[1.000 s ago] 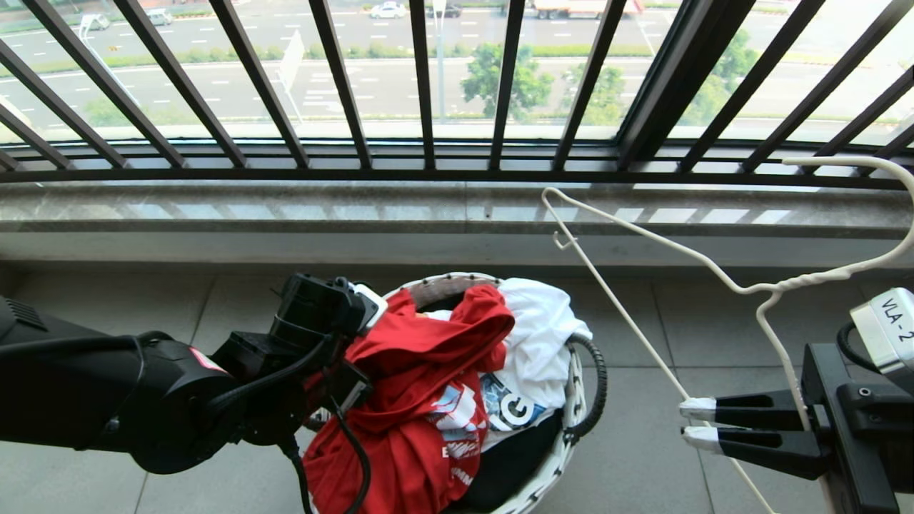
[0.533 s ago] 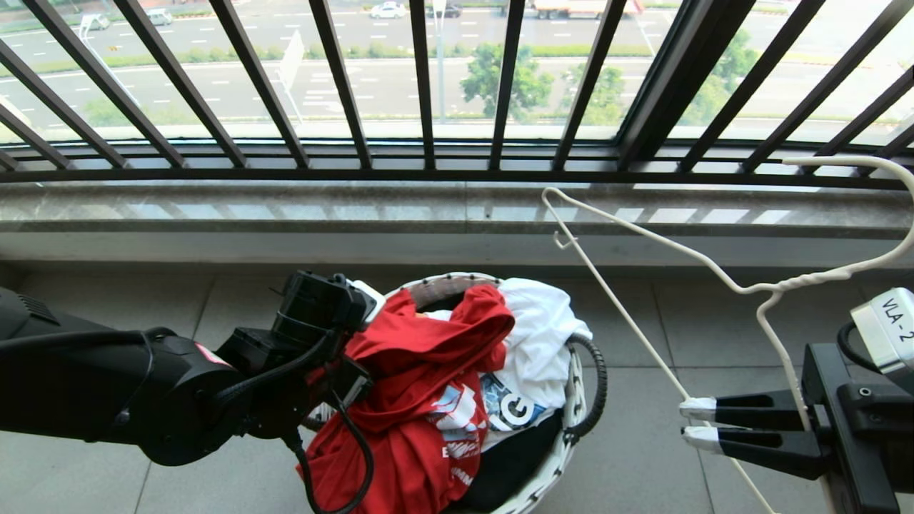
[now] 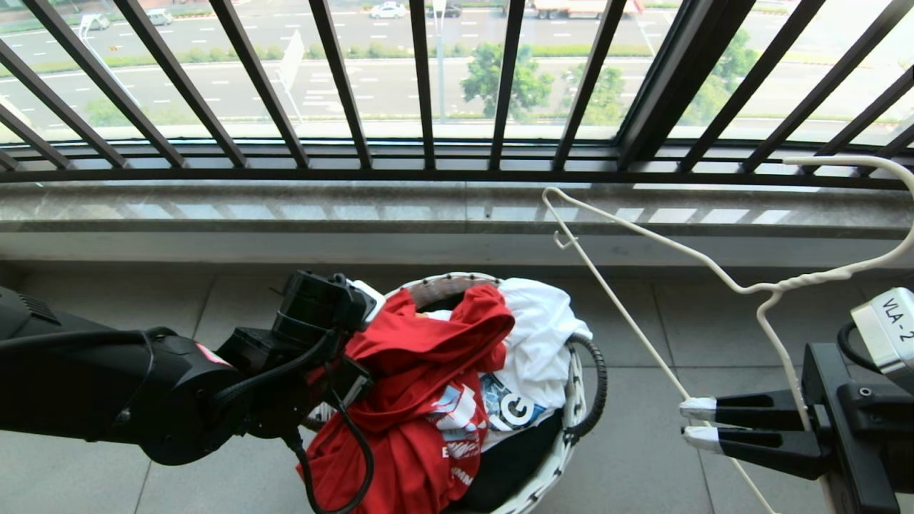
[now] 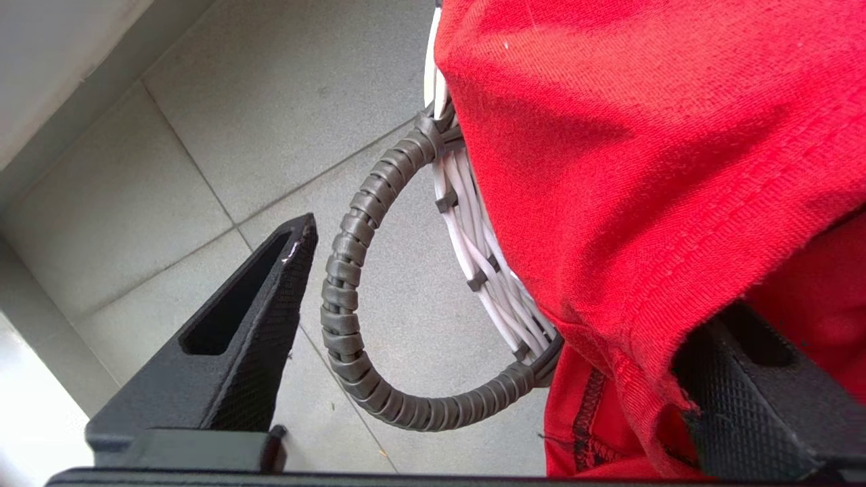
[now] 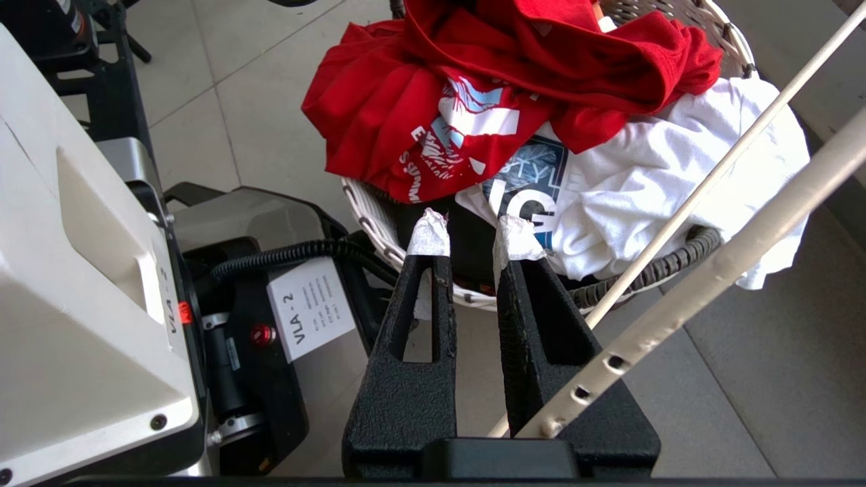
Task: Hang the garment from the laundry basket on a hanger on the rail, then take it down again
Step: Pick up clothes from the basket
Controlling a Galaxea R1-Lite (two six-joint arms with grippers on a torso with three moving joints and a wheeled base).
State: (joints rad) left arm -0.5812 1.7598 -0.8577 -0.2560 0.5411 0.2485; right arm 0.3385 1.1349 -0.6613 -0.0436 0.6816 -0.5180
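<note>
Closest to the robot, the right gripper (image 3: pixel 698 424) sits low on the right side. Its two taped fingers (image 5: pixel 429 233) are nearly together with a thin gap between them. The off-white hanger (image 3: pixel 750 288) shows next to them, its wire running past the finger tips and behind the gripper body, but I cannot tell if the fingers pinch it. The hook of the hanger curves up at the far right edge of the head view. Bare grey floor tiles (image 3: pixel 643 457) lie between this gripper and the laundry basket (image 3: pixel 571 421), so there is free room there.

The laundry basket stands in the middle on the floor. The red garment (image 3: pixel 421 400) lies on top and spills over the basket's near and left rim. A white printed shirt (image 3: pixel 535 343) lies beside it in the basket.

The left gripper (image 4: pixel 500 325) is at the basket's left side, spread wide. One finger (image 4: pixel 250 338) is out over the floor beside the black loop handle (image 4: pixel 352 297). The other finger is tucked under a fold of the red garment. It is not squeezing the cloth.

More open floor lies left of the basket. Farther off is a stone sill (image 3: pixel 285 207), then dark window bars (image 3: pixel 428 86) that close off that side.
</note>
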